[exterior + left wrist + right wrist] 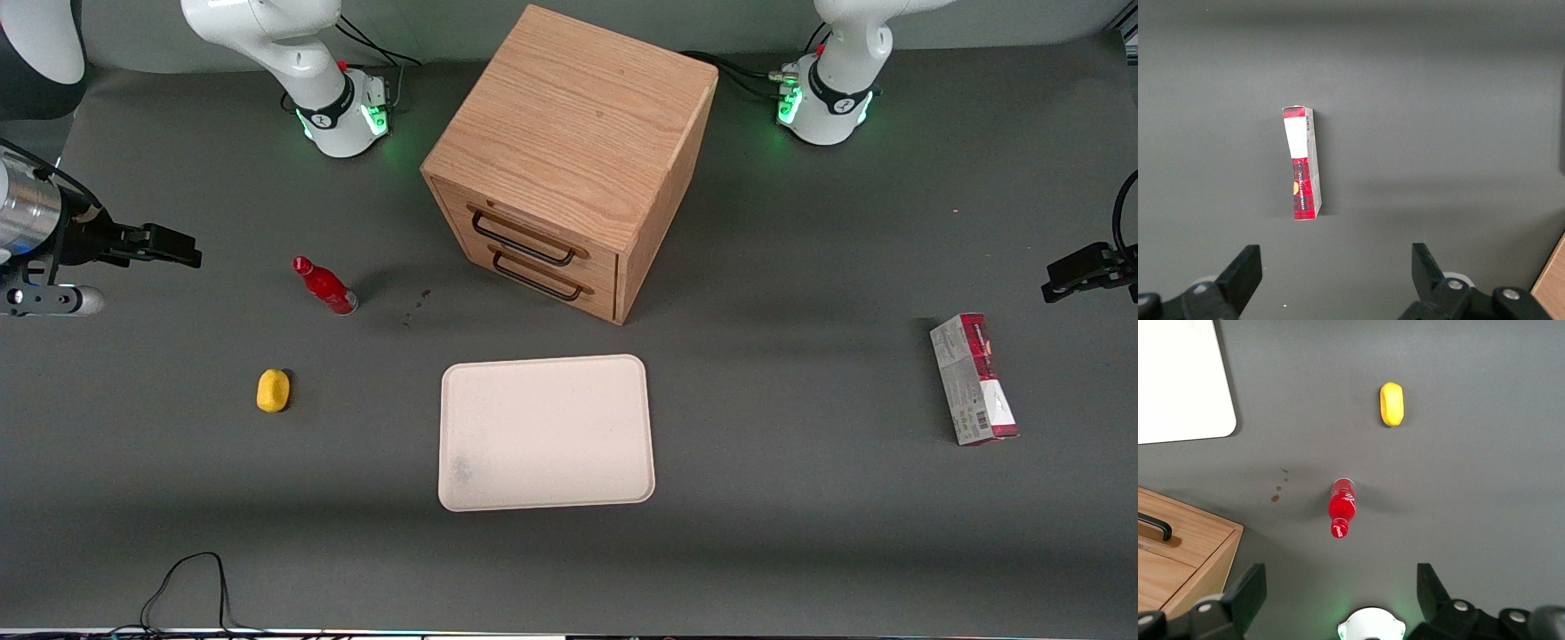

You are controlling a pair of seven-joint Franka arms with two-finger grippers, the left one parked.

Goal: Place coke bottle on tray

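Here the gripper (pixel 164 246) hangs high over the working arm's end of the worktop (pixel 800 551), its fingers (pixel 1251 590) spread wide and holding nothing. Next along stands the coke bottle (pixel 324 286), upright on its silvery base, well apart from the fingers and well below them. In the right wrist view the coke bottle (pixel 1341 509) sits roughly midway across the open gap, so its long axis runs nearly straight up toward the camera and the cap is the nearest part. A yellow object (pixel 273 390) lies nearer the front camera than the bottle, apart from it. Farther along, the tray (pixel 622 369) lies flat and bare, nearer the front camera than the wooden drawer cabinet (pixel 569 133). A red-and-grey carton (pixel 974 379) lies toward the parked arm's end. The bottle is not yet on the tray. The coming move probably turns on a descent over the cap, the fingers closing across the narrow neck or body; a tall, slender bottle may tip if nudged off centre.
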